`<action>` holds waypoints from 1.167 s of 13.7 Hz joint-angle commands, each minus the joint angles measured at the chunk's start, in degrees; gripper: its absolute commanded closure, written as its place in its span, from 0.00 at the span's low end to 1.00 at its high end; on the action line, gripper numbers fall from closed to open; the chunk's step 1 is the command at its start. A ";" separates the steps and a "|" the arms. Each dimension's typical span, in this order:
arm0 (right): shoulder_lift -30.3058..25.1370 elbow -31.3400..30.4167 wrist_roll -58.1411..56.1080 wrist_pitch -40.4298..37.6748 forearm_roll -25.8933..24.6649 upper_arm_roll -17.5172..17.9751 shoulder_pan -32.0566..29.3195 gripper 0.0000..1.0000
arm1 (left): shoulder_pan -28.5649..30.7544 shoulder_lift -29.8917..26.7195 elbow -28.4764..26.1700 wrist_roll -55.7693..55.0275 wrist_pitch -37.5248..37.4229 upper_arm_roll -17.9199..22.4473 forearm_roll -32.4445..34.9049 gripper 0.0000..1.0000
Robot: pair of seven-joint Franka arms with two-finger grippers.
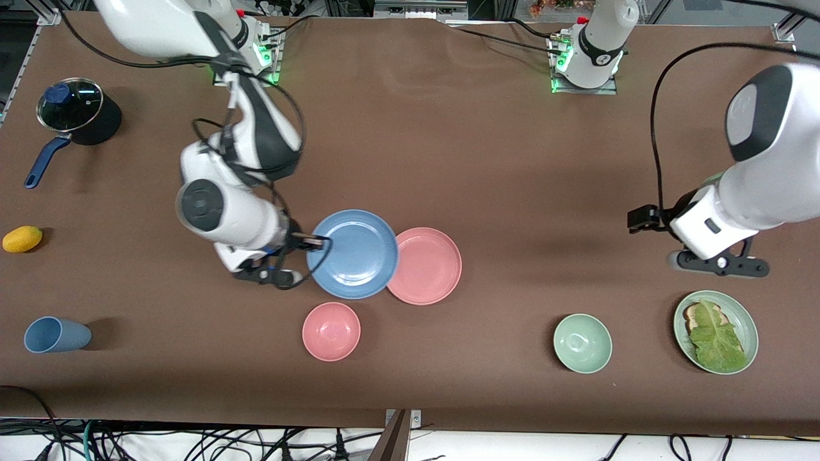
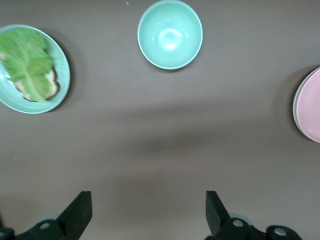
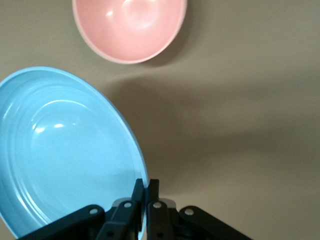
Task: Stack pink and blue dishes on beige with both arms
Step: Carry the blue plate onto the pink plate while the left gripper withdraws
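My right gripper (image 1: pixel 317 242) is shut on the rim of the sky-blue plate (image 1: pixel 355 256), pinching its edge on the side toward the right arm's end of the table. In the right wrist view the fingers (image 3: pixel 148 187) clamp that rim and the blue plate (image 3: pixel 65 155) looks tilted. Its other edge overlaps the salmon pink plate (image 1: pixel 429 267), which lies flat on the brown table; the pink plate (image 2: pixel 310 107) also shows at the edge of the left wrist view. No beige plate shows. My left gripper (image 1: pixel 721 264) hangs open and empty (image 2: pixel 148 212) over bare table near the lettuce plate.
A small pink bowl (image 1: pixel 331 331) sits nearer the camera than the blue plate. A pale green bowl (image 1: pixel 582 343) and a green plate (image 1: pixel 753 333) with lettuce sit toward the left arm's end. A blue cup (image 1: pixel 54 335), a yellow fruit (image 1: pixel 22 239) and a lidded pot (image 1: pixel 73 115) stand at the right arm's end.
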 commanded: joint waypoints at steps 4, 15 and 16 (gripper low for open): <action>5.40 0.25 17.83 8.77 -3.54 -0.35 8.15 1.00 | 4.76 -7.37 -0.36 1.00 -7.00 -0.50 0.43 0.00; 9.53 0.68 25.74 16.07 -2.92 -0.35 9.83 1.00 | 3.62 -5.45 -0.19 1.00 -9.14 -0.67 -0.01 0.00; 9.71 0.69 27.16 17.12 -3.19 -0.35 9.83 1.00 | 3.80 -4.83 -0.01 1.00 -8.97 -0.59 -0.01 0.00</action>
